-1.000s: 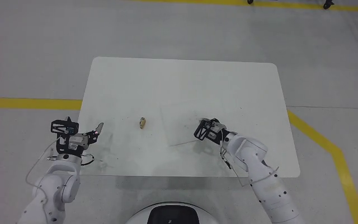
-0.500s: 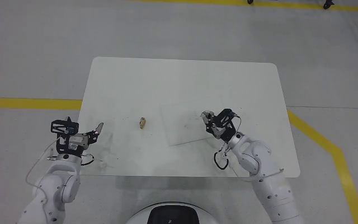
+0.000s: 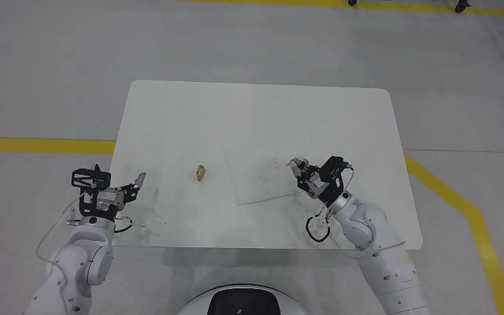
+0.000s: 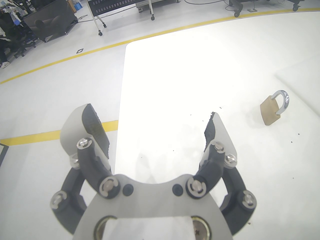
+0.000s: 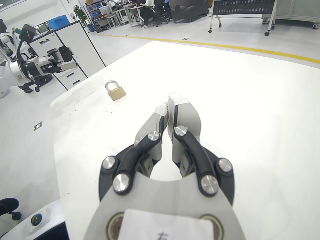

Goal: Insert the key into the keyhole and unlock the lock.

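Observation:
A small brass padlock [image 3: 201,171] with a silver shackle lies on the white table [image 3: 260,106], left of centre; it is also the padlock [image 4: 271,112] ahead of my left gripper and the padlock [image 5: 115,91] far off from my right one. My right gripper [image 3: 297,164] hovers right of centre, its fingers [image 5: 160,118] pressed shut, with a thin brownish sliver between the pads that looks like the key. My left gripper [image 4: 152,123] stands open with nothing in it at the table's left edge [image 3: 130,189], well apart from the padlock.
A faint rectangular outline [image 3: 252,193] marks the table surface under the right gripper. Small dark specks [image 4: 295,138] dot the table near the padlock. A yellow floor line [image 3: 47,146] runs past both sides of the table.
My right gripper rose from the table near the outline's front edge, swung to the right and turned, staying shut. The left arm and padlock stayed still.

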